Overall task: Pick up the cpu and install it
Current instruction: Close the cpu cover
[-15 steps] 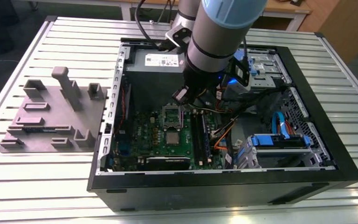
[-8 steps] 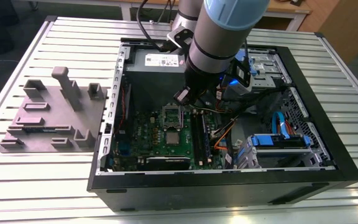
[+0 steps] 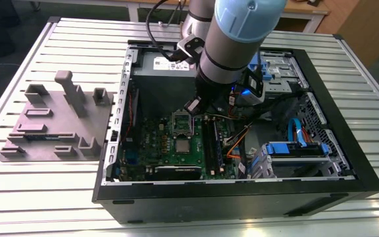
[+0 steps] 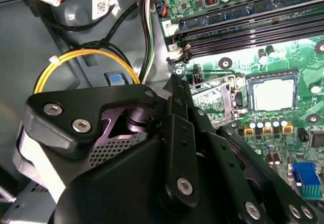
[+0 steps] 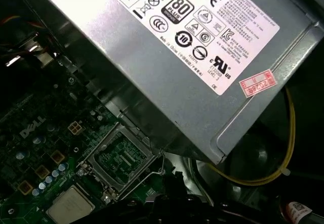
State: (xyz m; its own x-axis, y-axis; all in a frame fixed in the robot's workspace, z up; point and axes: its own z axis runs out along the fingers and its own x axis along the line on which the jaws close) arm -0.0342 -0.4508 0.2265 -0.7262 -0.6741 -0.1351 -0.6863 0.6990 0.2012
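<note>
The flat, silver-topped square cpu (image 3: 183,146) is seen lying on the green motherboard (image 3: 151,148), just beside the open socket frame (image 3: 181,124). Above the socket the black end effector (image 3: 196,106) is held inside the case, its fingers closed. Behind it the grey metal power supply (image 3: 160,64) is seen.

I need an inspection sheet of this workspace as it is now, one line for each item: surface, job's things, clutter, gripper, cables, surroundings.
Surface: slatted metal table; an open computer case stands on it.
Job's things: cpu lies in its socket on the green board; the socket cover frame is swung open beside it.
Clutter: grey tray beside the case, at the exterior view's left.
Gripper: gripper inside the case, above the board, near the power supply box.
Cables: yellow cable loops by the power supply box; blue cable inside the case.
Surroundings: wooden furniture behind the table.
</note>
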